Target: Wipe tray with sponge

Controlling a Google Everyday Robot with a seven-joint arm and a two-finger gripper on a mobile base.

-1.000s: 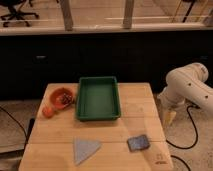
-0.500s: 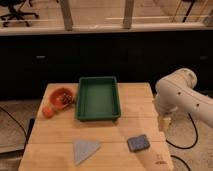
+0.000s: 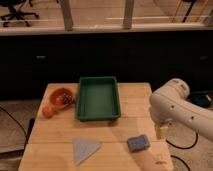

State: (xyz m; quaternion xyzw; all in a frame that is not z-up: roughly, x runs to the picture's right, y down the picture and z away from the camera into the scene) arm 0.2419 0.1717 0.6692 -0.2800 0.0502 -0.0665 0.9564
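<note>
One wooden table (image 3: pixel 120 125) is carrying everything here. The green tray (image 3: pixel 98 98) is sitting toward its back edge, about the middle, with its long sides running away from the camera. The sponge (image 3: pixel 138 143) is lying flat on the wood near the front right corner, well apart from the tray. The robot's white arm (image 3: pixel 175 107) is bending in over the table's right edge. The gripper (image 3: pixel 160 131) is hanging just below it, near the sponge's back right side and apart from it. Whether it is spread or closed cannot be told, as the arm is covering most of it. A pale grey-blue triangular cloth (image 3: pixel 85 149) is lying at the front, left of the sponge. An orange bowl (image 3: pixel 61 96) is sitting just left of the tray, with a small orange ball (image 3: pixel 48 111) near it at the table's left edge.
</note>
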